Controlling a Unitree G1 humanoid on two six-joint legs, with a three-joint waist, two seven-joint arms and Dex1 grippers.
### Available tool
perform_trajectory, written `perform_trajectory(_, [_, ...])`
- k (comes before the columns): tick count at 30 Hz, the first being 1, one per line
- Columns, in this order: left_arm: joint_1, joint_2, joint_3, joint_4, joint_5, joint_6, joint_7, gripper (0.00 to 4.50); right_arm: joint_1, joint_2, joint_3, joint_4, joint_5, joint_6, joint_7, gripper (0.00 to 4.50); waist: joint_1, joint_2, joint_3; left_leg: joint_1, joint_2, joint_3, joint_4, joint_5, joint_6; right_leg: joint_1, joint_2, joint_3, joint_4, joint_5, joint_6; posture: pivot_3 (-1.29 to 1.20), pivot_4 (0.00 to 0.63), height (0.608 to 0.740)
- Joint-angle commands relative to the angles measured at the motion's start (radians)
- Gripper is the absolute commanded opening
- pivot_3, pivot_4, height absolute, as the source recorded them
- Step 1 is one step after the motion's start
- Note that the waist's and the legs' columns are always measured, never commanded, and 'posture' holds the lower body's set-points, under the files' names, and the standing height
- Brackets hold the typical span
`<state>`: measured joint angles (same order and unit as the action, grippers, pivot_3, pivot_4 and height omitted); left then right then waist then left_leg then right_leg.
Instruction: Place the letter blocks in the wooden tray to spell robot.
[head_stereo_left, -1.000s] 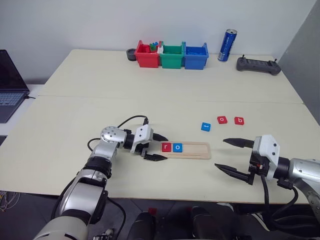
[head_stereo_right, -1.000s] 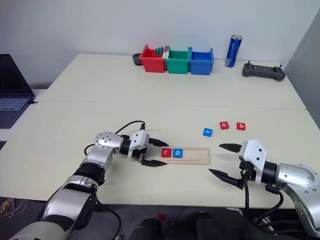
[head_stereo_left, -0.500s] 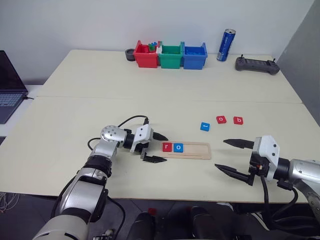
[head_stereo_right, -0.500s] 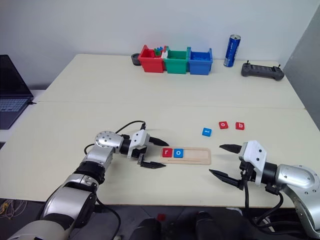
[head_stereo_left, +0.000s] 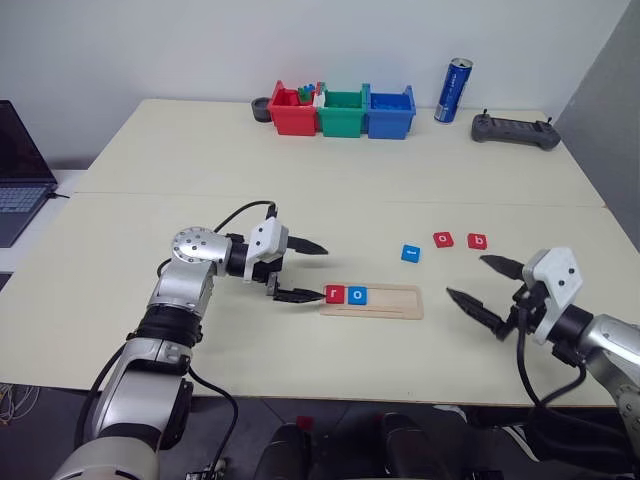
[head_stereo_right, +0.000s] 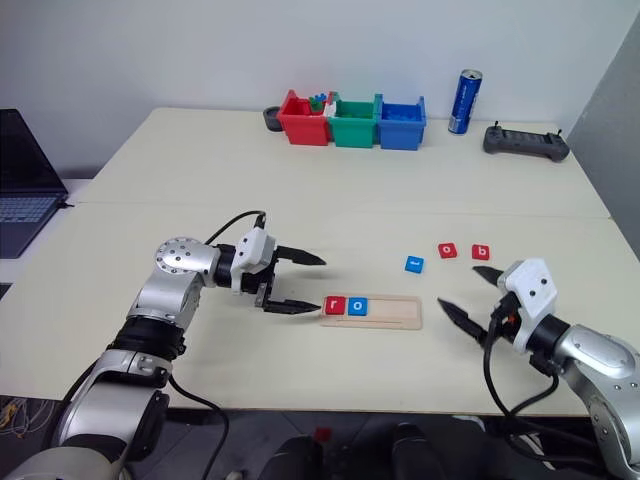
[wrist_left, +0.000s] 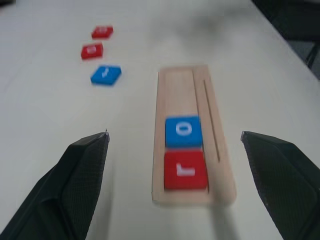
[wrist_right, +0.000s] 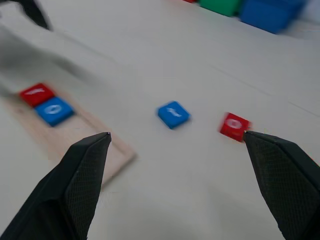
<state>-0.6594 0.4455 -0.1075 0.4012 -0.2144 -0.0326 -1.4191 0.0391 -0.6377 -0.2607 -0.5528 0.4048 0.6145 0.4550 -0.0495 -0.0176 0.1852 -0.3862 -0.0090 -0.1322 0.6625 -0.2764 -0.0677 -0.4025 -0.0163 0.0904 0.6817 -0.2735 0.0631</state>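
The wooden tray (head_stereo_left: 395, 301) lies near the table's front with a red r block (head_stereo_left: 334, 294) and a blue o block (head_stereo_left: 357, 295) side by side at its left end. Three letter blocks lie loose beyond its right end: a blue one (head_stereo_left: 411, 253), a red o (head_stereo_left: 443, 239) and a red b (head_stereo_left: 478, 241). My left gripper (head_stereo_left: 323, 272) hovers open just left of the tray, pointing along it, with nothing held. My right gripper (head_stereo_left: 466, 276) stands open and empty to the right of the tray, aimed at the blue block (wrist_right: 173, 114) and a red block (wrist_right: 234, 126).
Red (head_stereo_left: 293, 112), green (head_stereo_left: 343, 112) and blue (head_stereo_left: 390, 112) bins stand in a row at the table's far edge, with a blue can (head_stereo_left: 453, 90) and a black controller (head_stereo_left: 515, 131) to their right. A laptop (head_stereo_left: 18, 170) sits at the far left.
My left gripper has lifted and drawn back a little from the tray's left end. My right gripper has swung right and forward, now pointing toward the loose blocks. The blocks have not moved.
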Motion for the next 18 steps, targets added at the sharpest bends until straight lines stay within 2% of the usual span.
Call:
perform_trajectory(1, [0.016, -0.054, -0.012, -0.103, -0.007, 0.048, 0.117, 4.48, -0.073, 0.069, 0.023, 0.049, -0.105, 0.053, -0.183, 4.50, 0.000, 0.000, 0.000, 0.000, 0.000, 0.000, 0.000, 0.000, 0.000, 0.000, 0.000, 0.000, 0.000, 0.000, 0.000, 0.00, 0.150, 0.740])
perform_trajectory(5, [0.020, -0.096, -0.032, -0.154, -0.009, 0.095, 0.183, 4.48, -0.171, 0.156, 0.044, 0.141, -0.157, 0.089, -0.284, 4.50, -0.007, 0.001, 0.000, 0.001, 0.001, 0.001, 0.000, 0.000, 0.000, -0.001, 0.001, 0.002, 0.001, 0.000, -0.001, 0.00, 0.150, 0.740])
perform_trajectory(10, [0.012, -0.120, -0.054, -0.144, 0.002, 0.073, 0.219, 4.48, -0.266, 0.198, 0.035, 0.287, -0.193, 0.086, -0.336, 4.50, -0.006, 0.001, 0.000, 0.001, 0.000, 0.002, -0.001, 0.000, 0.000, -0.001, 0.001, 0.003, 0.000, 0.000, -0.001, 0.00, 0.150, 0.740])
perform_trajectory(18, [-0.011, -0.127, -0.068, -0.114, 0.001, 0.042, 0.213, 4.48, -0.439, 0.308, -0.064, 0.520, -0.111, 0.084, -0.372, 4.50, -0.009, 0.001, -0.001, 0.002, 0.001, 0.003, -0.001, 0.000, 0.000, -0.001, 0.001, 0.003, 0.001, 0.000, -0.001, 0.00, 0.150, 0.740])
